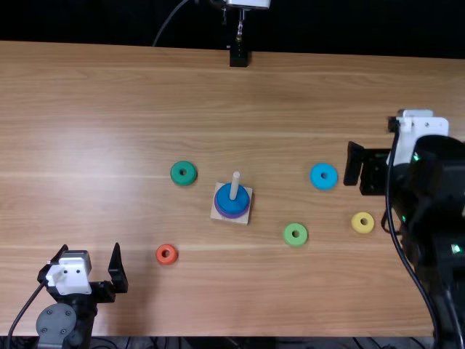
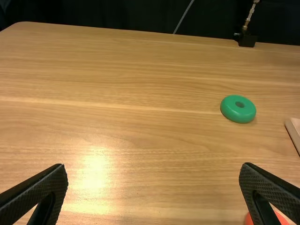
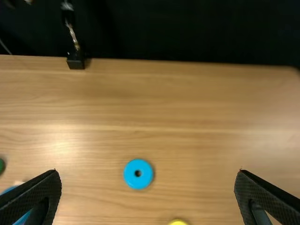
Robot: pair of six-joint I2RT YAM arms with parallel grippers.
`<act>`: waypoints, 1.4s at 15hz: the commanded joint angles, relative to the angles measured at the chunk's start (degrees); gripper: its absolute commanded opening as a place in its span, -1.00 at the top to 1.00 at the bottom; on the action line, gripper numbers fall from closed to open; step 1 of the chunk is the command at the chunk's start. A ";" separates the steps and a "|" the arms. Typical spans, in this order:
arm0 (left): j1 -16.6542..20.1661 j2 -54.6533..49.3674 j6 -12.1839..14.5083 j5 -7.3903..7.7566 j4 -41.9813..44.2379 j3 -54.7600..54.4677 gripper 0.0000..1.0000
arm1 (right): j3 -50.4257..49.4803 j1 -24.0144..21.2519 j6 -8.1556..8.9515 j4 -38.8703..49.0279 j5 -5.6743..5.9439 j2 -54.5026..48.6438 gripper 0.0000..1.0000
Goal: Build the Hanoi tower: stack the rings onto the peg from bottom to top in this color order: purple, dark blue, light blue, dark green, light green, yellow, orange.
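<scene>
Closest to you, at the near right, the black right arm leans in over the light brown table. At the near left you have the left gripper, its two fingers spread wide. Your orange ring lies flat on the wood, to the right of that gripper and well apart from it; in the left wrist view you see part of the ring behind one finger. Somewhat farther off, right of the middle, you find the light green ring, with the yellow ring to its right and slightly farther back. Near the middle sits the square wooden base, lying slightly askew, with its pale peg standing up. Around that peg you have the purple ring at the bottom and the dark blue ring stacked on top of it. Beyond and to the right, your light blue ring lies on the table near the right gripper, whose fingers stand wide apart in its own wrist view. On the other side, left of the base and a little beyond it, your dark green ring lies flat. Out at the far edge, you can see a black block under a metal post, against dark cloth.
</scene>
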 commanded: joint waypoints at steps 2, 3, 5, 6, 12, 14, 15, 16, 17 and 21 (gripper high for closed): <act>0.32 -0.67 0.86 0.00 -4.32 -6.17 -1.00 | 2.37 0.44 10.15 -2.60 1.13 7.80 -1.00; 0.32 -0.67 0.86 0.00 -4.32 -6.17 -1.00 | 2.46 0.52 11.52 -5.24 0.92 10.35 -1.00; 0.32 -0.67 0.86 0.00 -4.32 -6.17 -1.00 | 2.37 0.61 13.10 -6.72 0.61 15.71 -1.00; 0.32 -0.67 0.86 0.10 -4.32 -6.17 -1.00 | 2.11 0.61 12.78 -8.09 0.50 18.26 -1.00; 0.32 -0.67 0.86 0.00 -4.32 -6.17 -1.00 | 2.64 0.17 12.36 -10.93 -0.87 30.65 -1.00; 0.32 -0.67 0.86 0.00 -4.32 -6.17 -1.00 | 2.73 0.17 11.83 -10.30 -2.24 31.97 -1.00; 0.32 -0.67 0.86 0.00 -4.32 -6.17 -1.00 | 2.73 0.17 9.93 -10.30 -2.66 32.59 -1.00; 0.32 -0.67 0.86 0.00 -4.32 -6.17 -1.00 | 2.64 0.08 6.03 -10.20 -2.77 33.91 -1.00; 0.32 -0.67 0.86 0.00 -4.32 -6.17 -1.00 | 2.64 0.08 1.81 -10.20 -2.66 35.31 -1.00; 0.32 -0.67 0.86 0.00 -4.32 -6.17 -1.00 | 5.28 0.00 0.65 -10.09 -2.56 40.59 -1.00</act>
